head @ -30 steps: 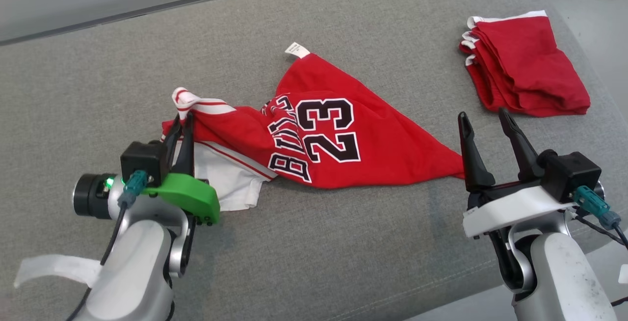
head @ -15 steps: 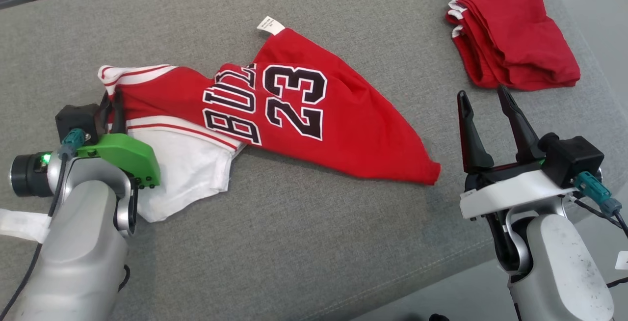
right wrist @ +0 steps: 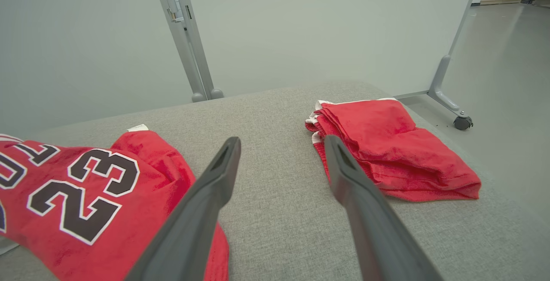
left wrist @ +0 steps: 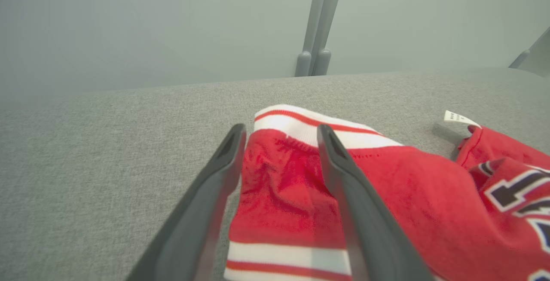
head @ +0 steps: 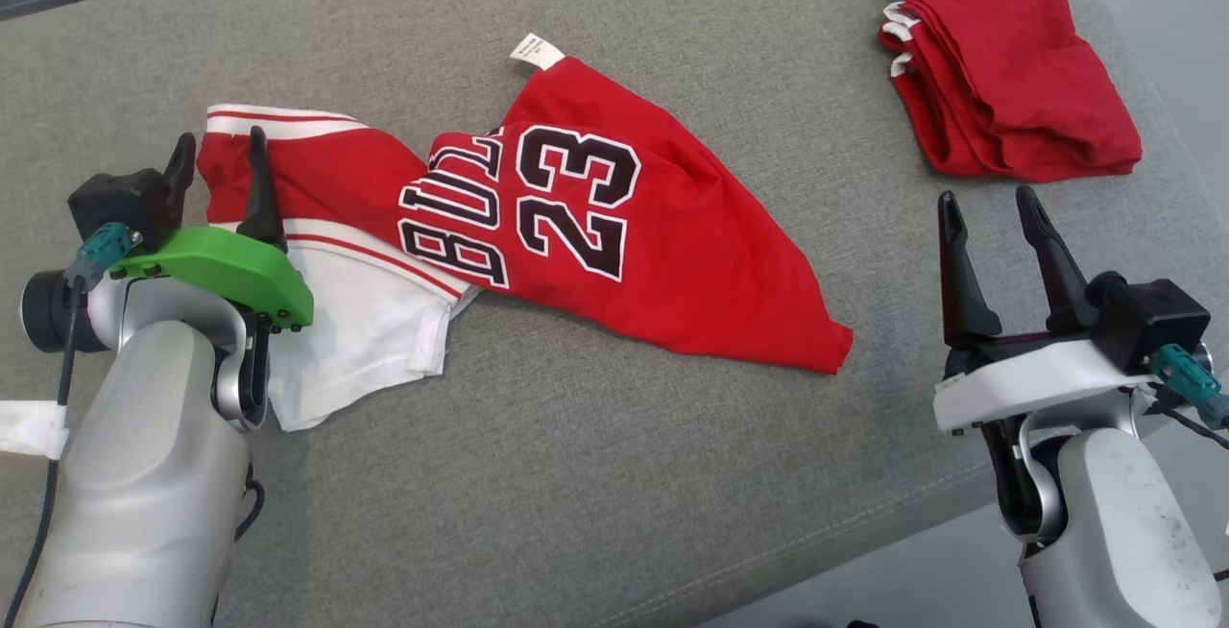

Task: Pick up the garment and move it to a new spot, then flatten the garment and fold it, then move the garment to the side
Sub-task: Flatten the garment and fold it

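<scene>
The red jersey (head: pixel 614 225) lay crumpled mid-cushion (head: pixel 576 494), its white-striped end toward 9 o'clock and a pointed corner toward 4 o'clock; a folded red pile (head: pixel 1008 71) sat at 2 o'clock. The left gripper (head: pixel 218 153) lay low at 9 o'clock, jaws parted astride that striped end — clamping nothing. The right gripper (head: pixel 987 201) hovered at 4 o'clock, fingers pointing to 12, jaws wide and empty — clear of the cloth

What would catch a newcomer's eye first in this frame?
The red jersey with a black 23 sprawls crumpled across the middle of the grey cushion. A folded red stack sits at its far right corner. The left gripper stands open at the jersey's striped edge.
</scene>
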You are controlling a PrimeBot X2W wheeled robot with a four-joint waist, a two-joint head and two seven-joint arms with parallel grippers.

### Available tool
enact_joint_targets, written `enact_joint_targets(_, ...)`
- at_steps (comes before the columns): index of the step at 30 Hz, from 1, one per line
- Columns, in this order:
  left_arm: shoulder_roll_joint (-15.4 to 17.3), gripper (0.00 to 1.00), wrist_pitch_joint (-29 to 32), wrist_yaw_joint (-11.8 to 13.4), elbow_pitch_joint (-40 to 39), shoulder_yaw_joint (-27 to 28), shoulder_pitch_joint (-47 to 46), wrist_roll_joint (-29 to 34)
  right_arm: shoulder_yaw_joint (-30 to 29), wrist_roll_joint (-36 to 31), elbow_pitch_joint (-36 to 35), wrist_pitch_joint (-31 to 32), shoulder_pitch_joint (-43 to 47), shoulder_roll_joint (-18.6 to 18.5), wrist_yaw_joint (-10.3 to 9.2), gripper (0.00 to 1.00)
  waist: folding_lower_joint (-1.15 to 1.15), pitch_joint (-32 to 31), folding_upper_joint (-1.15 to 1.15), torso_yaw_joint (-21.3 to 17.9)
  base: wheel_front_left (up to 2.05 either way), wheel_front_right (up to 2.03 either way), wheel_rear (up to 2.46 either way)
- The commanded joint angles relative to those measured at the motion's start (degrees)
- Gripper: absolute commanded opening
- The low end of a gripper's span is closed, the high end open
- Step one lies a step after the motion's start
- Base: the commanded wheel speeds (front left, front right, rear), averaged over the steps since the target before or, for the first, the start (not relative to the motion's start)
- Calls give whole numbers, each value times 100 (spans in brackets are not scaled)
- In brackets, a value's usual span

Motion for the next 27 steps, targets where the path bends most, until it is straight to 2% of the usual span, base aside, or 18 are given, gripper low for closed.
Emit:
enact_joint_targets(1, 25, 100, -22, -31, -71, 47, 75, -28, -61, -37, 39, -26, 93, -19, -6, 100, 0, -42, -1, 28, 0, 0, 0)
enact_joint_targets(7, 54, 100, -22, -78, -756, 415, 608, 12, -491, -247, 123, 33, 417, -19, -6, 100, 0, -250, -1, 142, 0, 0, 0)
enact_joint_targets(15, -149, 100, -20, 21, -1833, 797, 1917, 73, -876, -430, 93, 130, 1028, -17, -6, 100, 0, -577, -1, 315, 0, 0, 0)
enact_joint_targets(21, -483, 100, -20, 120, -2380, 969, 2815, 0, -729, -283, 146, 210, 1353, -17, -6, 100, 0, -761, -1, 425, 0, 0, 0)
enact_joint_targets(27, -726, 100, -20, 158, -2623, 1039, 3303, -1, -182, -131, 582, 263, 1279, -21, -6, 100, 0, -885, -1, 553, 0, 0, 0)
